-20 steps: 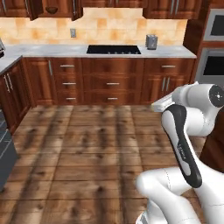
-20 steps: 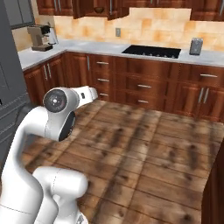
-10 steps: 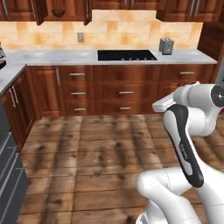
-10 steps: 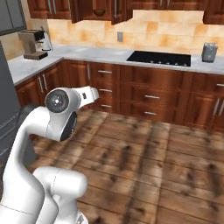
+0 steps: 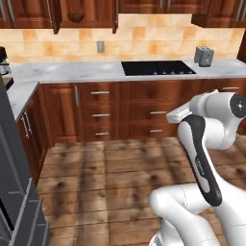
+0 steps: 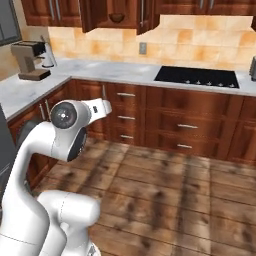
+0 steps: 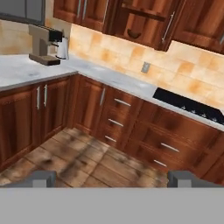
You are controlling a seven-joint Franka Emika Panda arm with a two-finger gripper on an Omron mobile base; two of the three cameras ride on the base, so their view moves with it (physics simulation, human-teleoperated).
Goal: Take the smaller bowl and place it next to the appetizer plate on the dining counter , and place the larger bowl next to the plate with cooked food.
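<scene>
A: In the open wall cabinet [image 5: 89,9] above the marble surface [image 5: 72,72], is that the small dark bowl [image 5: 76,18]?

B: Yes. It sits on the shelf inside, between the two open doors. From the hand camera it shows up high, near the top middle.

A: And the tool [image 7: 111,178]?

B: Its two tips rise at the bottom of the hand camera's picture, spread wide apart, with nothing between them. It is well apart from the bowl and looks across the wooden floor [image 5: 105,182] toward the drawers.

A: What else is on that surface?

B: A black cooktop [image 5: 157,67] is set into it to the right of the cabinet. A grey toaster [image 5: 204,56] stands further right, and a coffee machine [image 6: 34,60] is in the left corner.

A: The arm [image 5: 211,125]?

B: Folded close over its base, with the elbow up.
</scene>
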